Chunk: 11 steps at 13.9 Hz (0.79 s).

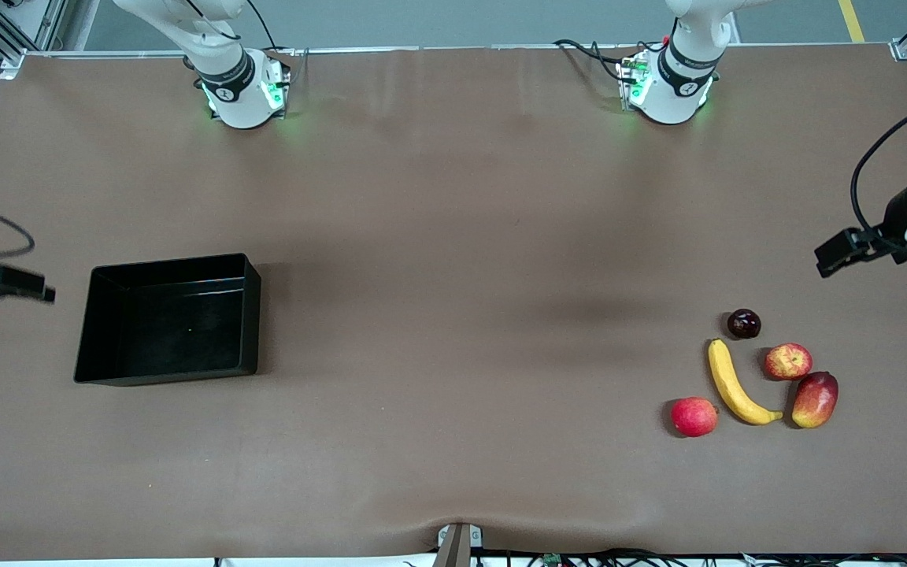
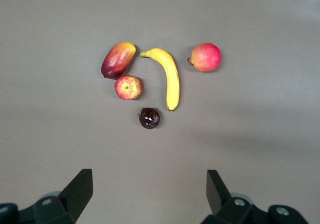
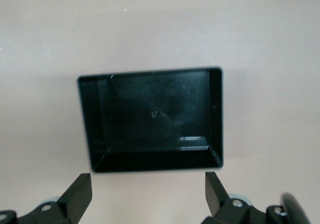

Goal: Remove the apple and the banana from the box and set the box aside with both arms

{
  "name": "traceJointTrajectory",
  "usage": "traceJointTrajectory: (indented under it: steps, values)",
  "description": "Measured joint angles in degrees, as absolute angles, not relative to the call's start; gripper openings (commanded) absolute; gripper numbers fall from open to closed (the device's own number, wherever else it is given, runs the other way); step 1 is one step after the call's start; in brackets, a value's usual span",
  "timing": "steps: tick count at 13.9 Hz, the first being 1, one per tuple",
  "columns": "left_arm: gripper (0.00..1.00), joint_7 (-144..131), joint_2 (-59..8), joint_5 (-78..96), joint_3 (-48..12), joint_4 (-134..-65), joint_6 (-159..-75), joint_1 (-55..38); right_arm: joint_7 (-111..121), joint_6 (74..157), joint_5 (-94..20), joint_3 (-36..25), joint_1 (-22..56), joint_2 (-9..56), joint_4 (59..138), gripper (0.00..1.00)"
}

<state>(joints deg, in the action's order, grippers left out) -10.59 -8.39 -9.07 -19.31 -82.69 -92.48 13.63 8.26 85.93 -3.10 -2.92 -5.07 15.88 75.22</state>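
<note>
The yellow banana (image 1: 737, 383) lies on the table toward the left arm's end, with the red-and-yellow apple (image 1: 787, 361) beside it. My left gripper (image 1: 841, 252) hangs open and empty over bare table beside this fruit group. In the left wrist view the banana (image 2: 170, 77) and apple (image 2: 128, 87) lie ahead of the open left gripper (image 2: 150, 194). The empty black box (image 1: 170, 323) stands toward the right arm's end. My right gripper (image 1: 32, 285) is open and empty over the table beside it. The right wrist view shows the box (image 3: 155, 114) ahead of the open right gripper (image 3: 149, 194).
Other fruits lie round the banana: a dark plum (image 1: 744, 324), a red-yellow mango (image 1: 815, 399) and a round red fruit (image 1: 694, 416). The brown table (image 1: 453, 276) stretches between the box and the fruits.
</note>
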Motion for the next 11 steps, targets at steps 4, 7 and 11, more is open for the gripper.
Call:
traceJointTrajectory:
  steps: [4,7,11]
  values:
    - [1.00,-7.87,-4.79,-4.76,-17.45,-84.08,-89.94,11.65,6.12,83.98,-2.62,-2.98,-4.04,4.57,82.73,1.00]
    - [1.00,-7.87,-2.13,-3.48,-8.36,-86.99,-89.91,2.05,6.12,83.03,-0.64,-2.96,-4.04,-1.66,88.26,1.00]
    - [1.00,-7.87,-0.49,-3.44,-5.68,-89.63,-89.97,-1.49,6.07,83.68,-0.32,-2.91,-4.04,-3.83,90.08,1.00]
